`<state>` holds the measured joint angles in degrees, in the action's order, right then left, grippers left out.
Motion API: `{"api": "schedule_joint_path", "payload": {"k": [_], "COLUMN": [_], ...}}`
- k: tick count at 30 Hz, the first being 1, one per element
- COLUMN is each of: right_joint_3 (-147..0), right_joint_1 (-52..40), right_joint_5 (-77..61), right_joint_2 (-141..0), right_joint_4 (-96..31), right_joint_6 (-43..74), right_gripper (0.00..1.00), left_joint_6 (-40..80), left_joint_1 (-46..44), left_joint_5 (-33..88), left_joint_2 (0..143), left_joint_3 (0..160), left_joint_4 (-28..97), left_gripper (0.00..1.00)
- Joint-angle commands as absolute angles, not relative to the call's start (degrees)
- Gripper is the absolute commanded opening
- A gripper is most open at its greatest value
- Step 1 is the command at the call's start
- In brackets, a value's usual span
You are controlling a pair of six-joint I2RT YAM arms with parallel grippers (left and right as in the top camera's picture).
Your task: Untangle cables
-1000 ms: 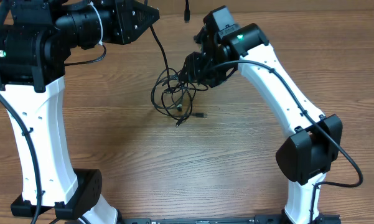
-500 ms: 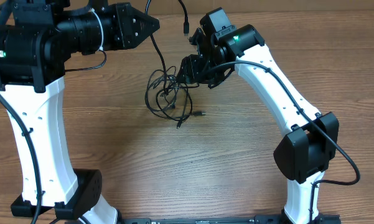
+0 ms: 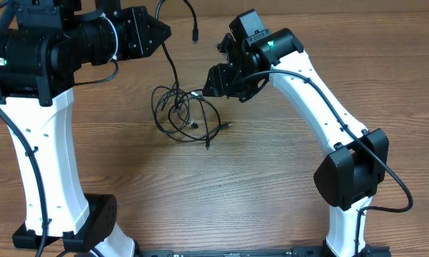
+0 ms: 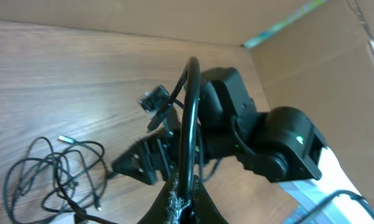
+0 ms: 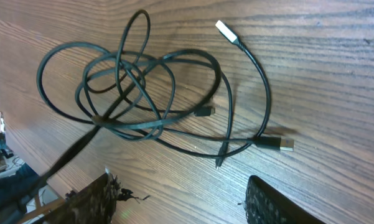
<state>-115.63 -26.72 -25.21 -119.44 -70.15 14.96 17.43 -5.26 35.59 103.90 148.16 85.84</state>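
The cables (image 3: 177,118) lie as a loose tangle of thin black loops on the wooden table (image 3: 271,185), left of centre. One strand rises from the tangle to my left gripper (image 3: 161,31), which is shut on it; its free plug end (image 3: 196,34) hangs in the air beyond. In the left wrist view the held strand (image 4: 189,112) runs straight up from the left gripper (image 4: 187,200). My right gripper (image 3: 211,80) hovers open just right of the tangle, holding nothing. From the right wrist the cables (image 5: 143,93) lie beyond the open right gripper (image 5: 180,202), not touching it.
The right arm's black wrist (image 4: 255,137) sits close in front of the left gripper. Loose plug ends (image 5: 285,144) lie on the wood to the tangle's right. White arm columns (image 3: 50,164) stand at both sides of the table.
My left gripper has moved left with the strand, dragging the tangle left and spreading its loops. The right gripper has stayed put, now apart from the tangle.
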Motion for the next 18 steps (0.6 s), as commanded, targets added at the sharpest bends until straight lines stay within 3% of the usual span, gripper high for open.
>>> {"api": "schedule_joint_path", "payload": {"k": [1,11,18], "right_joint_3": [-115.5,-115.5,-115.5], "right_joint_1": [-26.6,-26.5,-27.6], "right_joint_5": [-24.9,-24.9,-24.9], "right_joint_2": [-119.6,-119.6,-121.3], "right_joint_4": [-70.6,-70.2,-66.1], "right_joint_6": [14.7,14.5,19.7], "right_gripper": [0.64,0.64,0.64], "left_joint_6": [16.3,8.7,7.9], "left_joint_1": [-5.7,-5.7,-5.3], "left_joint_5": [31.7,30.9,37.3], "left_joint_2": [103.7,106.2,106.1], "left_joint_3": [149.2,149.0,149.0], "left_joint_4": [84.5,86.1,85.9], "left_gripper": [0.04,0.04,0.04]}}
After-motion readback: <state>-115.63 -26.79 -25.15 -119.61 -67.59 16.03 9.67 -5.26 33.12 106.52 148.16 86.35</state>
